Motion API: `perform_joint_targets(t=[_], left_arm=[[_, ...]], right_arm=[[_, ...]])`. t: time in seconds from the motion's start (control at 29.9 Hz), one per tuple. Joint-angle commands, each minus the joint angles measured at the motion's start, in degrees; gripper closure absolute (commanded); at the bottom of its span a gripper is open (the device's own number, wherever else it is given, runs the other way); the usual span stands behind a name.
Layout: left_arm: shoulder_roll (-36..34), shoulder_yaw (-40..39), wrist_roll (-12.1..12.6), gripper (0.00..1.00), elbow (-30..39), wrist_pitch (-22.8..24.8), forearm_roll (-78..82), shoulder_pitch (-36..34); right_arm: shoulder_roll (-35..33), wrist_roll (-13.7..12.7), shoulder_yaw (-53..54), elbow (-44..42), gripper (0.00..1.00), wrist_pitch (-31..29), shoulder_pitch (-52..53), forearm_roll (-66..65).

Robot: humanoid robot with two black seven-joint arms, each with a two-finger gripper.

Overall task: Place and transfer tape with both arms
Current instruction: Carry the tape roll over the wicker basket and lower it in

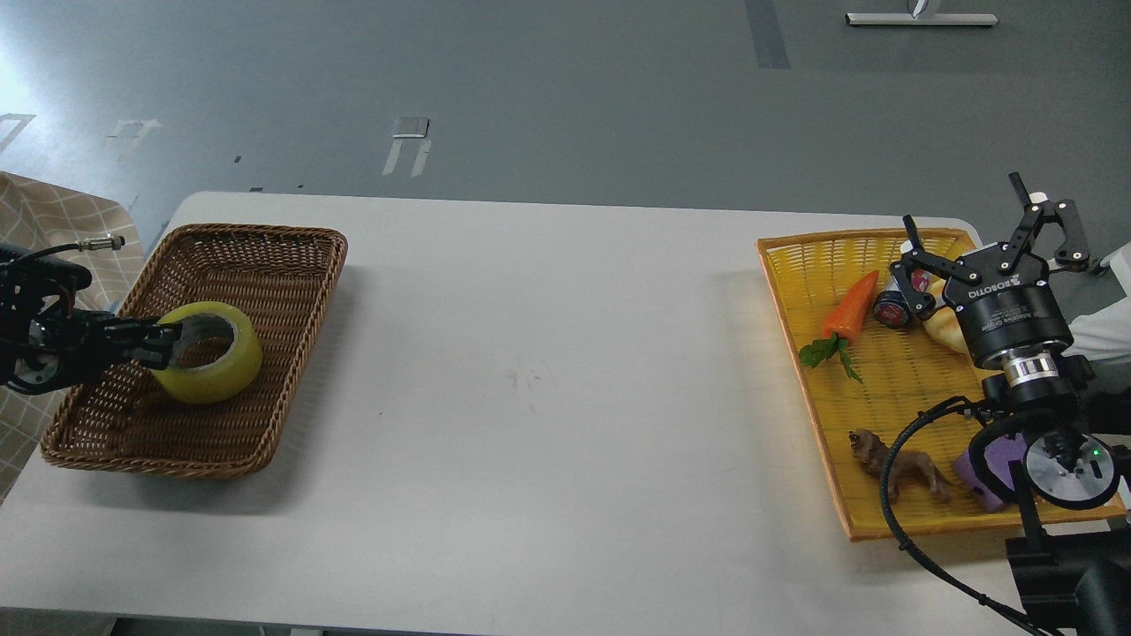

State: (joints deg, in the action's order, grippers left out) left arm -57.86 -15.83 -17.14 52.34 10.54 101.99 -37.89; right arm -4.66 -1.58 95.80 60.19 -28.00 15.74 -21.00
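At the left end of the white table (548, 371) sits a brown wicker basket (265, 256), and everything else is placed here relative to it. The tape (212, 353), a yellow roll with a pale core, lies inside the basket near its middle, its hole facing up and slightly toward the camera. The left gripper (168, 344) reaches in over the basket's left rim; one dark finger sits inside the roll's hole against the inner core, and the roll's left wall appears pinched between the fingers, so this gripper looks clenched on the tape. Whether the roll is lifted off the basket floor or rests on it cannot be told.

Well to the right of the basket, across a bare stretch of table, a yellow woven tray (813, 256) lies at the table's right end. In it are a toy carrot (853, 305) with green leaves, a small dark round item just beside the carrot, a bread roll (944, 329), a brown animal figure (901, 464) and a purple block (1003, 459). The right gripper (990, 234) hangs above the tray's far right corner, its fingers spread wide apart and holding nothing.
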Motion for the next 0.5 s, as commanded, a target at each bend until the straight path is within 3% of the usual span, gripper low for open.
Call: perform_joint_targets(t=[0.0,0.1,0.23,0.27,0.37,0.47], left_arm=[[0.1,0.2,-0.4,1.00,-0.2,0.0,-0.4,0.0],[0.1,0.2,-0.4,1.00,-0.2,0.0,-0.4,0.0],[0.1,0.2,-0.4,0.69,-0.2,0.0,-0.5,0.0],[0.1,0.2,-0.4,0.56,-0.2,-0.1,-0.5,0.0],[0.1,0.2,-0.5,0.41,-0.2,-0.8,-0.5,0.0],[0.2,0.2,-0.5,0.36,-0.1,-1.2,-0.5,0.0]], right_arm=[[0.0,0.0,0.0,0.0,0.00,0.0,0.0,0.0],[0.0,0.0,0.0,0.1,0.00,0.0,0.0,0.0],[0.0,0.0,0.0,0.1,0.00,0.0,0.0,0.0],[0.0,0.0,0.0,0.0,0.00,0.0,0.0,0.0],[0.0,0.0,0.0,0.1,0.00,0.0,0.0,0.0],[0.0,0.0,0.0,0.1,0.00,0.0,0.0,0.0]])
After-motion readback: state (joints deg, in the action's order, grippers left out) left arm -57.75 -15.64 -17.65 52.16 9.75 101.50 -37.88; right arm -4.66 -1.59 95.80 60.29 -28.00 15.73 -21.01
